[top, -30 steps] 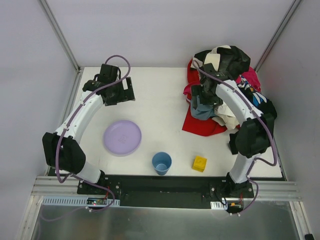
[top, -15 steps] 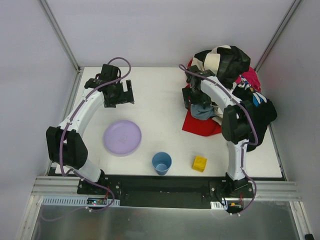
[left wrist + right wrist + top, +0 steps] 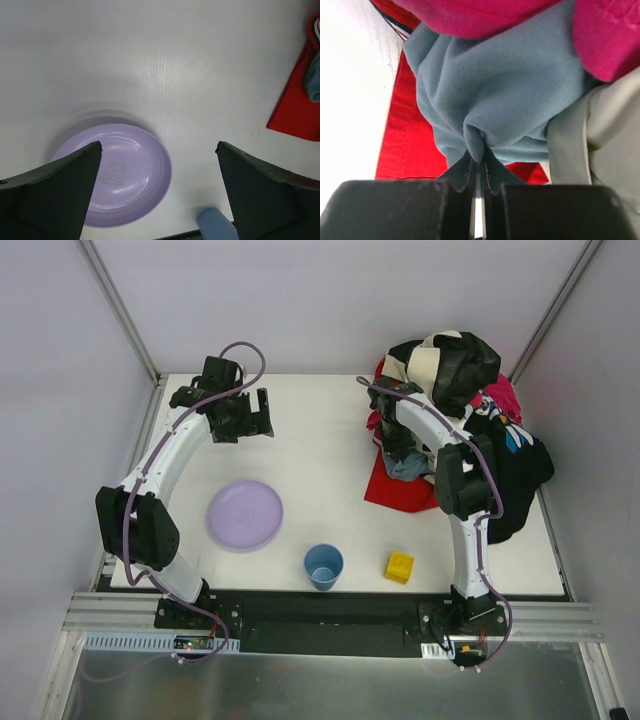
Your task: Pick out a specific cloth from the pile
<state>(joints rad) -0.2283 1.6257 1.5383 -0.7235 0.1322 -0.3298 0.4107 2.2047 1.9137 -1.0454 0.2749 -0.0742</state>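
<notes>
Right pincer (image 3: 477, 172): my jaws are pinched tight on a fold of the grey-blue piece (image 3: 505, 90), not the red cloth (image 3: 405, 145). Red cloth lies flat under the pile (image 3: 450, 360) by the table's (image 3: 320, 430) right edge. Not yet pulled out. Left pincer (image 3: 157, 150) gapes, empty.
</notes>
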